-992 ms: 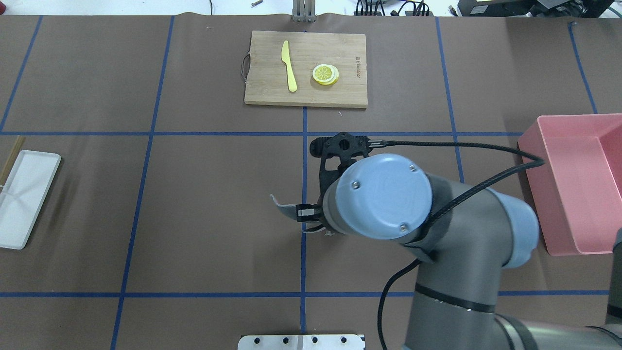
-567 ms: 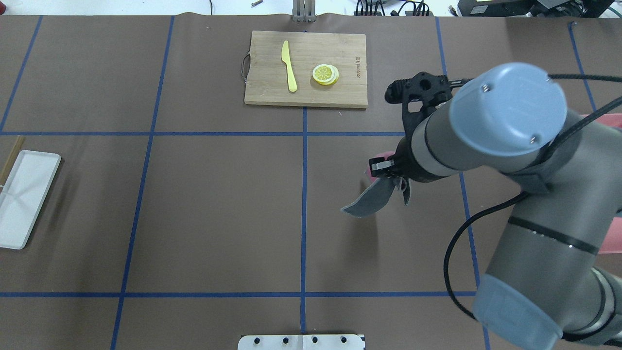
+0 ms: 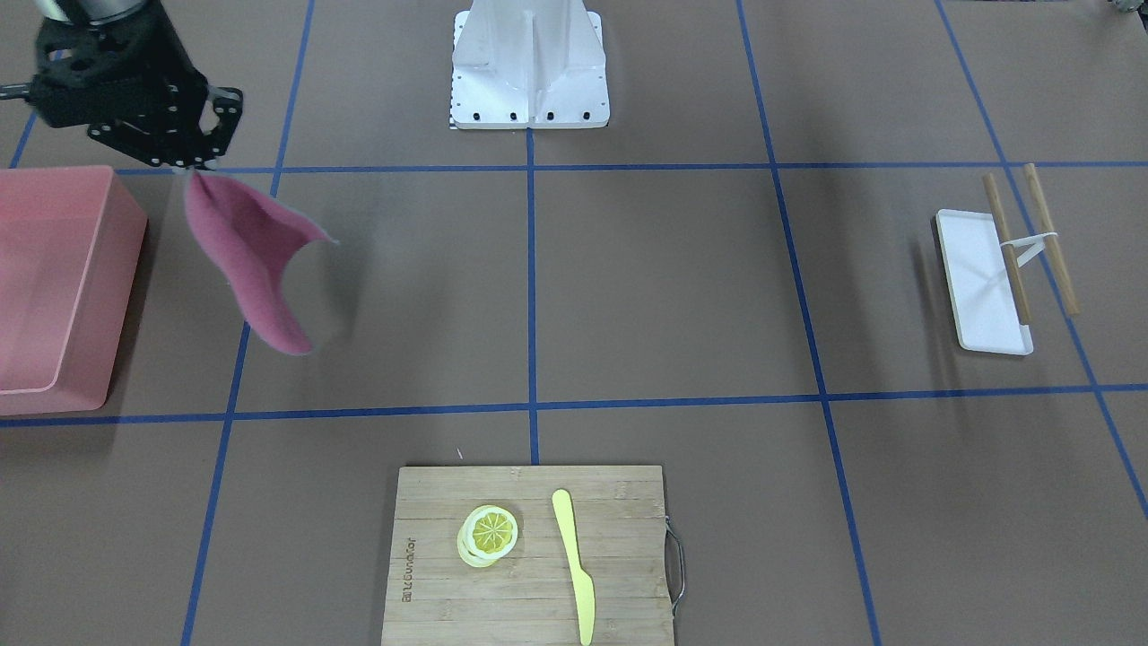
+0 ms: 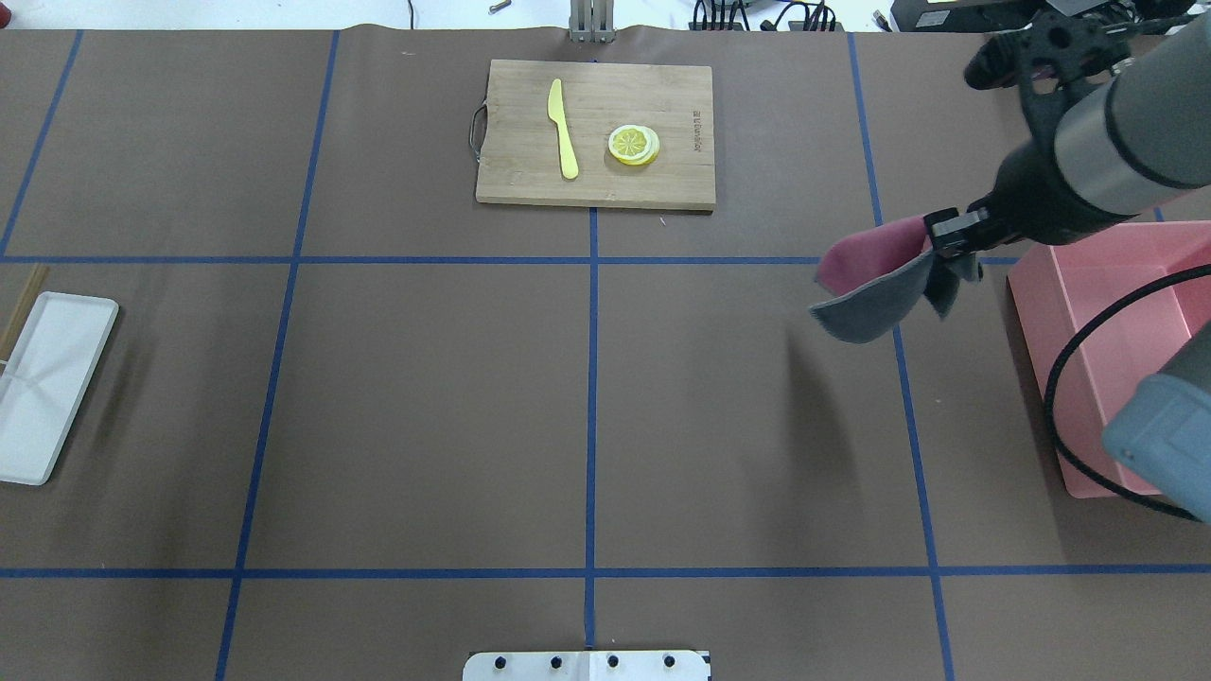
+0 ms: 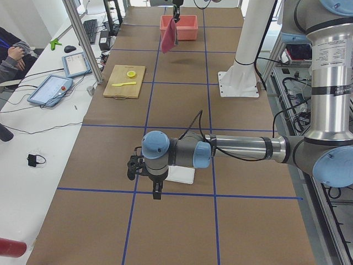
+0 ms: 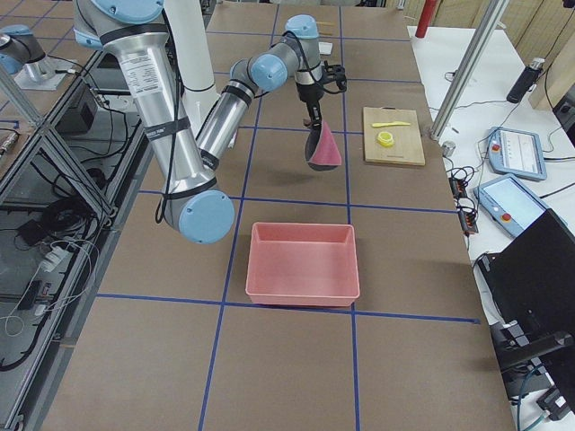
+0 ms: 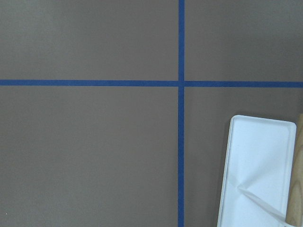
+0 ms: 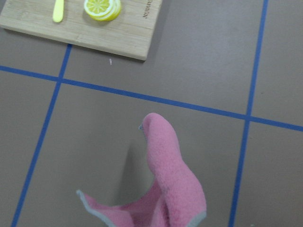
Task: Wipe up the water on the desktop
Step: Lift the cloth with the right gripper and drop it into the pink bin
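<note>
The brown desktop (image 4: 426, 407) with blue tape lines shows no water that I can make out. My right gripper (image 4: 946, 248) is shut on a pink cloth with a grey underside (image 4: 866, 284). It holds the cloth in the air at the right side, just beside the pink bin. The cloth hangs loose below the gripper (image 3: 193, 166) in the front view (image 3: 251, 260) and the right wrist view (image 8: 170, 179). My left gripper (image 5: 156, 190) shows only in the exterior left view, above the white tray; I cannot tell whether it is open or shut.
A pink bin (image 4: 1116, 359) stands at the right edge. A bamboo cutting board (image 4: 596, 132) with a yellow knife (image 4: 563, 128) and lemon slices (image 4: 634, 145) lies at the back centre. A white tray (image 4: 47, 388) with chopsticks (image 3: 1004, 247) lies at the left edge.
My right arm has swung from the table's centre to the right and back, carrying the cloth off the desktop toward the pink bin.
</note>
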